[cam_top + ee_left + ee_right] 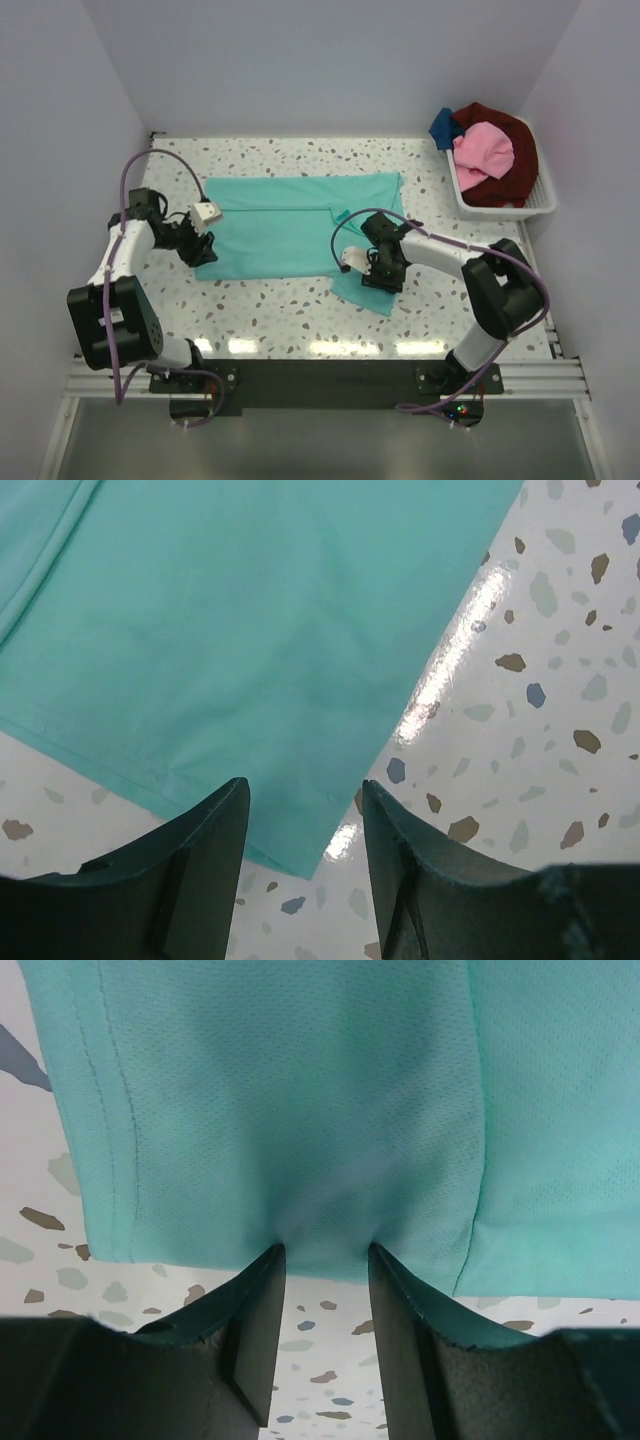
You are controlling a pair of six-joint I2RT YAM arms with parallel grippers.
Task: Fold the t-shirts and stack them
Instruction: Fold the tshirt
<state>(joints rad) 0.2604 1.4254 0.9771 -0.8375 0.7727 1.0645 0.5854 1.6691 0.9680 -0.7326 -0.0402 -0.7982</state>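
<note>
right hand [325,1250] on teal-green t-shirt [300,1100], grip unclear

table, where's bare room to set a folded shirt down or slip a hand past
Free: the back strip between the teal shirt and the rear wall, and the front strip between that shirt and the table near edge. Crowded: the right side, where the right arm lies close to the basket, and the left, by the left arm.

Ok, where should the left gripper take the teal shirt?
Its near-left hem corner, approached low from the near left. The shirt lies flat, and that corner is a free edge on bare table, sitting below and ahead of the left gripper's open jaws.
</note>
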